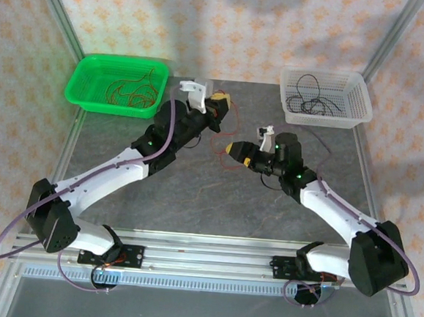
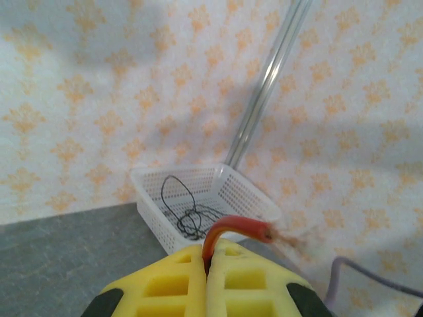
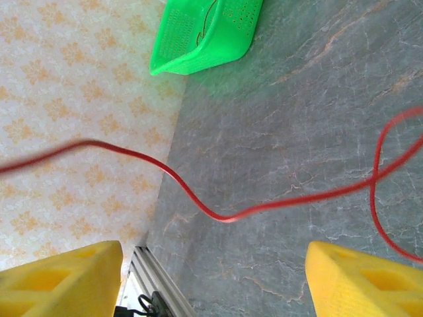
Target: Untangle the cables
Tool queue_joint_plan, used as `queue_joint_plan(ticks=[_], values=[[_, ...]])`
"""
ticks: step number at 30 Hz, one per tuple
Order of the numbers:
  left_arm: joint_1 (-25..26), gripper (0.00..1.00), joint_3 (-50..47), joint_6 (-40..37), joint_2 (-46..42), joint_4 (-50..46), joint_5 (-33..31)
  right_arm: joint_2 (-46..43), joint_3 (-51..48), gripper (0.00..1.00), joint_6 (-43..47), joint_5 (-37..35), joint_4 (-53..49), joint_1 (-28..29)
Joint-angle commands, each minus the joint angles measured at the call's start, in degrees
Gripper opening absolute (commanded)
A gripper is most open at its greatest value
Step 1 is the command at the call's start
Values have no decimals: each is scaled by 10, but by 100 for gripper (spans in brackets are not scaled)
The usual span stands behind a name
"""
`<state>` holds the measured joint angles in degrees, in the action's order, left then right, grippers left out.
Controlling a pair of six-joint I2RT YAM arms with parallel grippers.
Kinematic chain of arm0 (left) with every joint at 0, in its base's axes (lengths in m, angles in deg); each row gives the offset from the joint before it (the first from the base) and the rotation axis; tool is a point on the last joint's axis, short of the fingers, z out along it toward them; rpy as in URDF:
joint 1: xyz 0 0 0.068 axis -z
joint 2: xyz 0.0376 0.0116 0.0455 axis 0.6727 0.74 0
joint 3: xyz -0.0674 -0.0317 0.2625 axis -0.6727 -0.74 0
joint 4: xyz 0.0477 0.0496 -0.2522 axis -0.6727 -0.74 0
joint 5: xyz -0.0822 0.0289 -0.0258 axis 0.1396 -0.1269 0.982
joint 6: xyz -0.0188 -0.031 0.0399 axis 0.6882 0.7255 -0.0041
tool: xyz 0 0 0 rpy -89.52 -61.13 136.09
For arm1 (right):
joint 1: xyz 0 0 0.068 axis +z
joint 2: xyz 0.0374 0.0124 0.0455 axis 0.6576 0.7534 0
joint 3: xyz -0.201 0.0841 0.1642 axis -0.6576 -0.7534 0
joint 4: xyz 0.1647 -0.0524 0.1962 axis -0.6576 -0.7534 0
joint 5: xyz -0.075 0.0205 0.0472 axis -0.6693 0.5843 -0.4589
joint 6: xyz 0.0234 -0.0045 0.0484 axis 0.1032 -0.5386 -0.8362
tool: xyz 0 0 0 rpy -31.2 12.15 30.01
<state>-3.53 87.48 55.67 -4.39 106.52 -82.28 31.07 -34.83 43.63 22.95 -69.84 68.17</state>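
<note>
Your left gripper (image 2: 207, 281) pinches 1 red cable (image 2: 238, 226) tight; your right gripper (image 3: 213, 281) has its jaws spread, with the cable crossing just ahead of them.

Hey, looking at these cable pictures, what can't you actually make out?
Left wrist view: left gripper pads hide the red cable below the pinch; its frayed tip is blurred.
Right wrist view: the red cable runs off both side edges; the top edge cuts the green basket.
Top view: black cables in the white basket are too thin to count.
</note>
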Motion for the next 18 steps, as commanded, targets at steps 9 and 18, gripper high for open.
queue_joint_plan(ticks=[9, 18], values=[[2, 0, 104, -31, 1, -85, -39, -10, -60, 73, -19, -90, 35, 14], [2, 0, 137, -27, -6, -100, -37, 44, -48, 73, -40, -124, 68, 58]])
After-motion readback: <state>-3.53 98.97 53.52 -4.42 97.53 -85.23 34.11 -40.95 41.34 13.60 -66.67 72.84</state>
